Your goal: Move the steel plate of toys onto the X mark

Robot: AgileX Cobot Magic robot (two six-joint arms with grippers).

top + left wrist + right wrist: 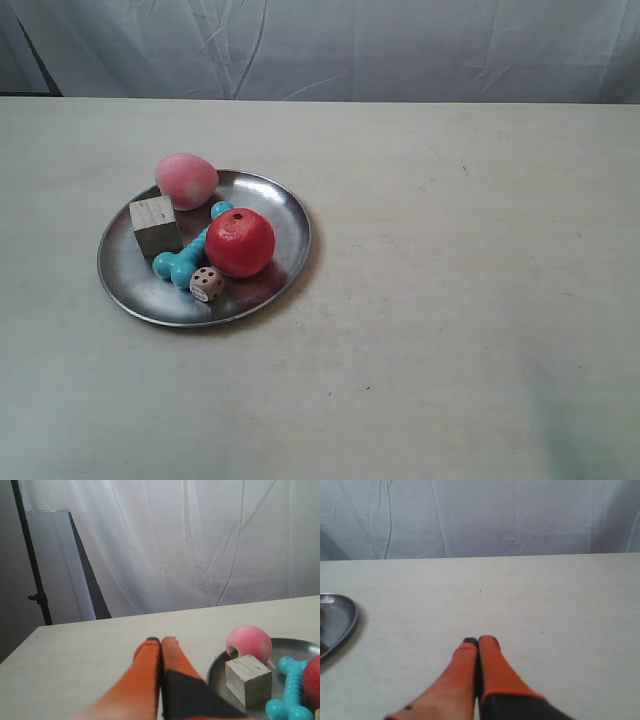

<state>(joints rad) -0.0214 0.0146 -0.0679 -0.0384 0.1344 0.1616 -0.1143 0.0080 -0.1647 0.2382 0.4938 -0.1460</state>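
Note:
The steel plate (290, 215) lies left of the table's middle. It holds a pink peach (186, 180), a red apple (240, 242), a wooden cube (155, 225), a turquoise dog-bone (180, 265) and a die (207, 283). My left gripper (160, 640) is shut and empty, hovering beside the plate's rim (217, 672) near the peach (248, 642) and cube (247, 677). My right gripper (478, 640) is shut and empty over bare table, well apart from the plate's edge (340, 617). Neither gripper shows in the exterior view. Tiny dark specks (367, 388) (463, 168) mark the table; none reads clearly as the X mark.
A pale table (450, 300) stretches wide to the right of and in front of the plate. A white cloth backdrop (350, 45) hangs behind its far edge. A dark stand (37, 597) rises past the table's corner in the left wrist view.

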